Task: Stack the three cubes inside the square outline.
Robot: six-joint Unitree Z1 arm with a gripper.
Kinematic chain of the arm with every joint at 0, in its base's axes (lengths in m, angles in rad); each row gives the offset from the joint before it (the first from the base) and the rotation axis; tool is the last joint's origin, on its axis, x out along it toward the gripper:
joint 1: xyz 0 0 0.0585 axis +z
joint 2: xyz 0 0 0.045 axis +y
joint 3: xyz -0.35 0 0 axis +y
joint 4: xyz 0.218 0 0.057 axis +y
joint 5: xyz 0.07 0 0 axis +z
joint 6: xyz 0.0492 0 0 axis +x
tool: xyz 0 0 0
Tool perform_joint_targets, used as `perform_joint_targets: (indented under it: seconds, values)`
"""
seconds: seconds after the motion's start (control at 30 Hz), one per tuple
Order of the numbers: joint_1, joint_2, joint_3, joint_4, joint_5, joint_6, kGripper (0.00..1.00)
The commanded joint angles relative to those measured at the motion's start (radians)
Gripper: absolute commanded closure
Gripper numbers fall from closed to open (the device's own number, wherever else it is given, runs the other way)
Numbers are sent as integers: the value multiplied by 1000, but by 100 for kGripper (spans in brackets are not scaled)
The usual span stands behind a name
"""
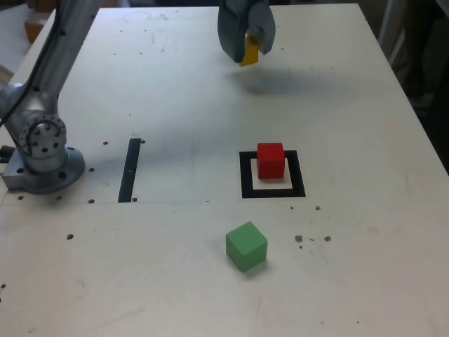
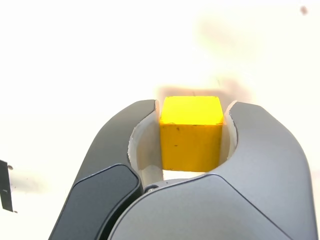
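Yellow cube [image 2: 191, 132] is pinched between my gripper's [image 1: 250, 43] jaws, held above the table [image 1: 175, 105] w/ its shadow on the surface beneath, near the far edge in the exterior view. Red cube [image 1: 271, 160] sits inside the square outline [image 1: 272, 189], toward its far side. Green cube [image 1: 246, 246] rests on the table nearer the camera, apart from the outline. I see a black strip [image 1: 130, 170] to the exterior view's left, by the arm base [image 1: 42, 161].

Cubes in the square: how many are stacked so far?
One. The matte red cube already sits inside the thick black square outline. The gripper is shut on the small yellow cube, at the far end of the pale table. The larger green cube lies outside the outline, untouched. Yellow and green remain to stack.
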Motion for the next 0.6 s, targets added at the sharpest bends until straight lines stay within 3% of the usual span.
perform_joint_targets:
  seconds: [0.0,0.23,0.57]
  values:
    - [-29,-38,-2,10,6,13,75]
    - [-186,-166,70,42,28,19,75]
    - [-445,-302,250,43,57,-69,78]
